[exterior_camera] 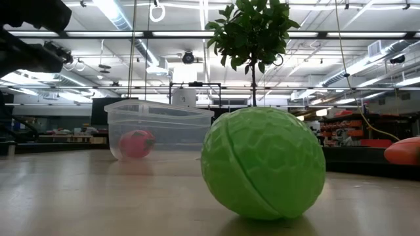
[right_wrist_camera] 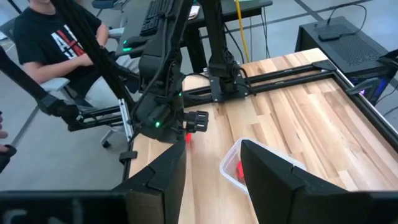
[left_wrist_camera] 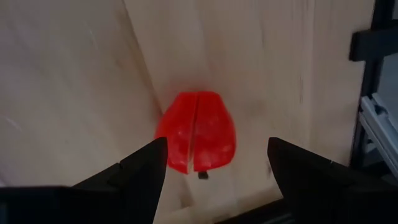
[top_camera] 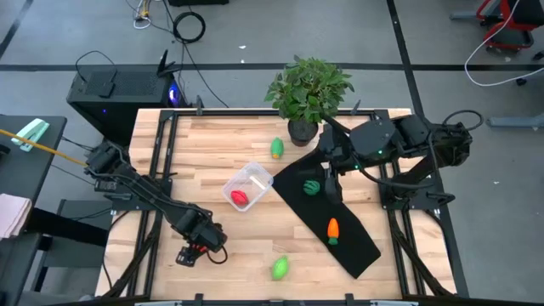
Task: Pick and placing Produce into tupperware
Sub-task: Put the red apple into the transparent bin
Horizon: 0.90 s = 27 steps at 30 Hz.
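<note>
A red produce piece [left_wrist_camera: 196,132] lies on the wooden table near its left front. My left gripper [left_wrist_camera: 217,165] [top_camera: 194,252] points down over it, open, one finger on either side and apart from it. The clear tupperware [top_camera: 248,185] [exterior_camera: 157,124] stands mid-table with another red piece [top_camera: 240,198] [exterior_camera: 136,143] inside. One light green piece [top_camera: 277,149] lies toward the far side, another [top_camera: 280,269] [exterior_camera: 262,164] near the front edge. A dark green round piece [top_camera: 312,187] and the carrot [top_camera: 333,229] rest on the black mat [top_camera: 357,246]. My right gripper [right_wrist_camera: 214,174] [top_camera: 327,160] hangs open, high over the mat's far end.
A potted plant [top_camera: 308,89] [exterior_camera: 252,33] stands at the far edge, behind the mat. Black frame rails [top_camera: 161,161] run along the table's left and right sides. A seated person [right_wrist_camera: 56,43] shows beyond the table's left side. Bare wood lies between the tupperware and my left gripper.
</note>
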### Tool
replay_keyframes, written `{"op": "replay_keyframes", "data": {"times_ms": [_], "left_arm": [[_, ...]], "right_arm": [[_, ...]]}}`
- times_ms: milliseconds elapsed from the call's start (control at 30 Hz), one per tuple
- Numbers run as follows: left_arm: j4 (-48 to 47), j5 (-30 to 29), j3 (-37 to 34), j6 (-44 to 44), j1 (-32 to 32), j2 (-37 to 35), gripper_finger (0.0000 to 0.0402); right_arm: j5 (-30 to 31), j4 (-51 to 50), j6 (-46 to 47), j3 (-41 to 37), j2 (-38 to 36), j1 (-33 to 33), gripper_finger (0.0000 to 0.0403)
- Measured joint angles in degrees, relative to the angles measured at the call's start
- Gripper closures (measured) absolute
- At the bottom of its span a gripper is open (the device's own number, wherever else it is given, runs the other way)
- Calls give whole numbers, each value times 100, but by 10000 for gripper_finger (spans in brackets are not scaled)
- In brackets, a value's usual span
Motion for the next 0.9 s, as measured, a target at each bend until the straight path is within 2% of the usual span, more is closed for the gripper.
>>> {"op": "replay_keyframes", "data": {"times_ms": [567,700,900], "left_arm": [[62,-164,0,75,0,-1,115],[64,144,0,69,3,-4,115],[83,176,0,-70,53,-4,115]], "right_arm": [[2,2,0,1,0,98,243],[2,2,0,1,0,98,243],[4,0,-57,1,0,98,243]]}}
